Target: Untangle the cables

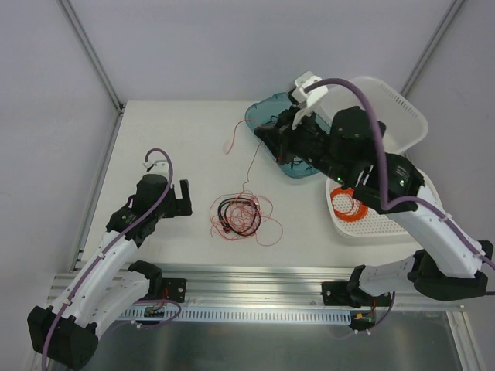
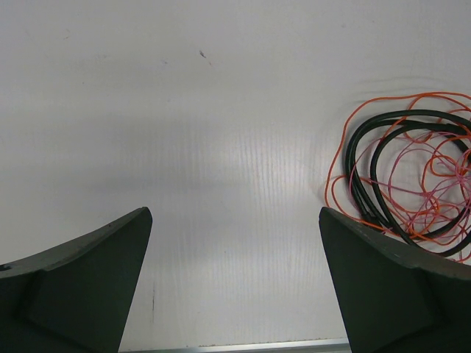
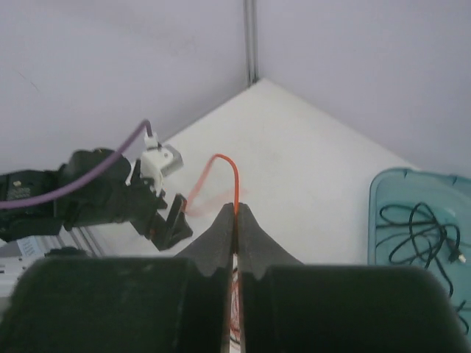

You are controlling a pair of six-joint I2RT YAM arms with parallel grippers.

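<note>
Right gripper up at the far right, by the left edge of the teal tray, fingers pinched tight on a single red wire. No gap between those fingers in the right wrist view, just the wire rising out of the pinch and arching over to the left. Same red wire trailing down across the counter towards the cables: a loose tangle on the near side, mid-counter, between the two arms. In the tangle, hair-thin red loops wound through a black cord. Left gripper just left of the tangle, apart from it, jaws spread wide, holding nothing. From the left wrist view, both fingers over bare counter, tangle off to the right. Inside the teal tray, a second black cord lying loose. Further right, a white tray with an orange coil in it, and beyond that, at the far right, a white basket.
</note>
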